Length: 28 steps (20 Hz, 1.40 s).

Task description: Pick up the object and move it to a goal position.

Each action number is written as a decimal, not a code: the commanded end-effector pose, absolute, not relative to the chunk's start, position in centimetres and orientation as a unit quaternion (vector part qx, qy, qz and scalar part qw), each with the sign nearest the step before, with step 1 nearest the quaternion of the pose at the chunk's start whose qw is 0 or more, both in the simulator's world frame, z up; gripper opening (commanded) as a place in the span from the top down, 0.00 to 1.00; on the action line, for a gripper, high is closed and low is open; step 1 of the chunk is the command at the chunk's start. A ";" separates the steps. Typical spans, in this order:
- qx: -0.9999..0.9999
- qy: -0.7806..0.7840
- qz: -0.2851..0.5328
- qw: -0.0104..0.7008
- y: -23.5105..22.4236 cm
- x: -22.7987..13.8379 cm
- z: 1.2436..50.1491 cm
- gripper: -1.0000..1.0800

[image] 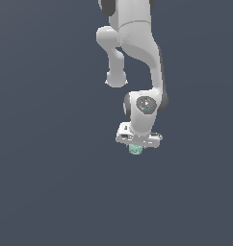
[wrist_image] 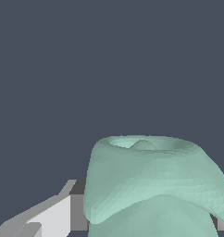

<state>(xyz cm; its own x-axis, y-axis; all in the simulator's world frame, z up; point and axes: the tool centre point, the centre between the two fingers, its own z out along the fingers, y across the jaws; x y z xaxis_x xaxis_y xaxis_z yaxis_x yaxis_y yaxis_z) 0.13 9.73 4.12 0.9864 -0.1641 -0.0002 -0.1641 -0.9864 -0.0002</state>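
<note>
The object (image: 135, 149) is a small pale mint-green lump. In the exterior view it sits right under my white gripper (image: 136, 146), partly hidden by the hand. In the wrist view the object (wrist_image: 151, 185) fills the near field between my fingers (wrist_image: 53, 217); one grey-white finger touches its side and a sliver of the other shows at the opposite side. The gripper looks shut on the object. I cannot tell whether the object rests on the floor or is lifted.
A plain dark grey-blue surface (image: 51, 182) spreads all around. The white arm (image: 137, 53) rises from the gripper toward the top of the exterior view. No goal marker shows.
</note>
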 end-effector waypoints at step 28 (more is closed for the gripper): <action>-0.997 0.082 0.000 0.000 10.0 -11.7 10.3 1.00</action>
